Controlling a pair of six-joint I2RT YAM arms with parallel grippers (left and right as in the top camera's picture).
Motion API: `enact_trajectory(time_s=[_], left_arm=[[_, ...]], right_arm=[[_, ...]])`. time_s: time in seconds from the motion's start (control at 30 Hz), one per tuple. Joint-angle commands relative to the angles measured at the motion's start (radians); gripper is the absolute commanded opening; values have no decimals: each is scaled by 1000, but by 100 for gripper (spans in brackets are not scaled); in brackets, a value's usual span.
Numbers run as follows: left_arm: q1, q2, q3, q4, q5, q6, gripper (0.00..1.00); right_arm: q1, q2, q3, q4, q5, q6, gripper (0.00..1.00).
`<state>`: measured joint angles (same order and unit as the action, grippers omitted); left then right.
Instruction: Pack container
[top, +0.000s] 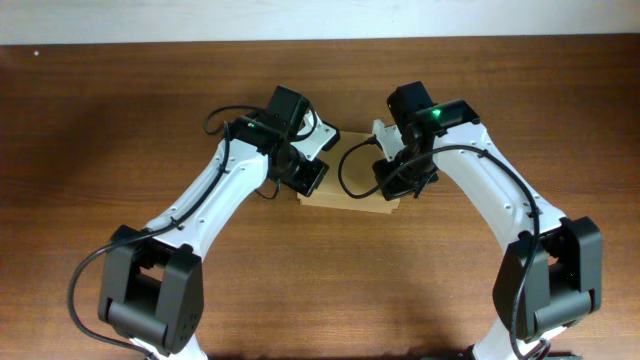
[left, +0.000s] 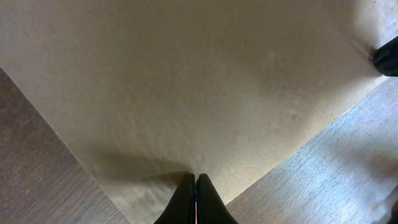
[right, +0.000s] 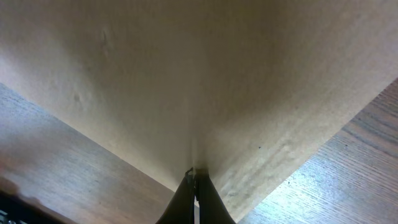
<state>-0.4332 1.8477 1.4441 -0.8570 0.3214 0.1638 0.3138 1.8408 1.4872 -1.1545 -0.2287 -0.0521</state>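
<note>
The container (top: 345, 200) sits at the middle of the desk (top: 120, 110). The left gripper (left: 196, 190) and right gripper (right: 195, 186) touch it, jaws pinched shut and empty. It looks like light, stiff cardboard; I'd hold it by the side walls.

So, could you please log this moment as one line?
task: pack container | left tool: shut, tip on container | right tool: shut, tip against container

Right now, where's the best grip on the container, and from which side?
Probably its left and right end walls, one hand from each side. The container lies flat with a broad, smooth top that offers nothing to pinch; the left hand and right hand, both shut, only touch that top.
</note>
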Motion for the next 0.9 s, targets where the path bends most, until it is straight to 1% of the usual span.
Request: enact_trajectory(time_s=[0.0,0.13,0.23,0.27,0.37,0.4,0.47,0.53,0.57,0.67,0.73,0.87], left_arm=[[-3,48,-18,-5,-11,-13,2],[-2,38,35,-16,-11,-17,2],[10,14,127,-60,-16,-16,4],[14,4,161,-77,-24,-17,6],[35,-25,299,-157,-123,-16,9],[40,-32,356,-192,-179,-16,12],[53,-47,469,-264,-274,-16,22],[76,-63,584,-336,-357,-11,28],[90,-74,643,-367,-390,-12,33],[150,-117,781,-432,-398,-12,49],[194,-156,832,-477,-409,-12,53],[298,-292,792,-480,-435,-12,56]], right_arm=[[3,-7,-18,-19,-4,5,4],[-1,-32,48,-36,-4,5,4],[-1,-65,154,-78,7,-3,4],[-1,-75,195,-95,18,-2,4],[-1,-97,338,-153,66,-2,4],[-1,-102,391,-176,87,-1,4],[-1,-109,517,-238,130,6,4],[-1,-113,653,-308,171,6,4],[-1,-113,721,-344,191,6,4],[-1,-114,900,-429,266,35,4],[-1,-129,970,-463,310,58,4],[-2,-218,952,-482,365,67,4]])
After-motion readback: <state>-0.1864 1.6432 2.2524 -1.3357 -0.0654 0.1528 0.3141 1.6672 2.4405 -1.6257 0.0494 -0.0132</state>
